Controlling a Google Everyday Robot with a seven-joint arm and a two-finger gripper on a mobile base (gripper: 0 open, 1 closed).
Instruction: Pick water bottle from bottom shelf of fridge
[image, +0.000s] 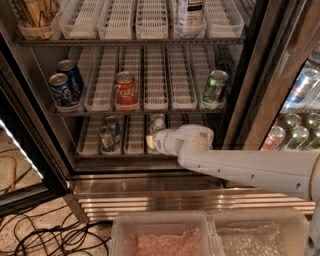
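The fridge (243, 90) stands open, with wire racks of white lane trays. On the bottom shelf (134, 144) a small clear water bottle (157, 123) stands upright in the middle lane. My gripper (150, 142) is at the front of that lane, right in front of the bottle's lower part and hiding it. Whether it touches the bottle does not show. My white arm (240, 167) reaches in from the right. Two silver-blue cans (107, 135) stand in a lane to the left of the bottle.
The middle rack holds blue cans (65, 84), a red cola can (125, 90) and a green can (215, 86). A big white-labelled bottle (189, 14) stands on the top rack. Cans crowd the right compartment (295, 127). Plastic bins (165, 235) and floor cables (45, 235) lie below.
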